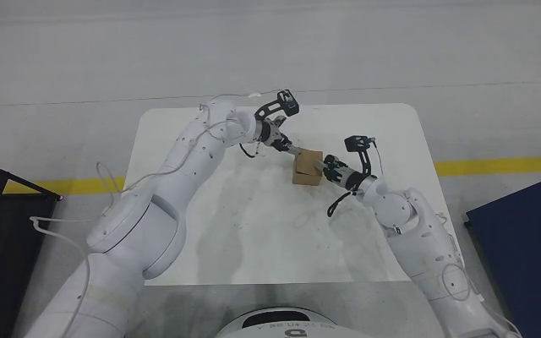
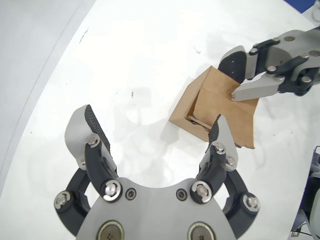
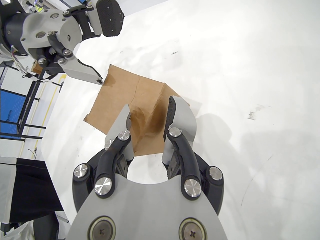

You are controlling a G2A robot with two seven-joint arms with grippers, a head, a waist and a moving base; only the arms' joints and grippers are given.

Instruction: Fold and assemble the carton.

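The left arm crosses the white table [image 1: 254, 245] from about 8 o'clock and ends at the 10 o'clock side of the carton [image 1: 307, 166]. The left gripper [image 2: 152, 123] is spread wide and has nothing between its fingers. In its own wrist view one ribbed fingertip [image 2: 218, 126] lies against the edge of the carton's loose flap [image 2: 242, 121]. The other finger hangs over bare table, well apart from the cardboard. The right wrist view agrees: one grey fingertip touches a corner of the flap. The other finger, black pad showing, stands high and away from the carton.

In the top view the brown carton sits a little toward 1 o'clock from the table's middle, well clear of every edge. It is only partly folded. It rests on the table with an open end turned toward the left gripper, where inner pieces lie tucked in. The broad flap slopes over its top, and a crease runs down that flap.

The right gripper [image 3: 149, 106] is at the carton's 4 o'clock side, drawn in around the cardboard and pinching it. Its fingers straddle the carton's upper edge, one on each face. In the left wrist view the black-padded finger sits behind the top edge and the grey finger presses on the front of the flap. The right arm runs off the table toward 5 o'clock.
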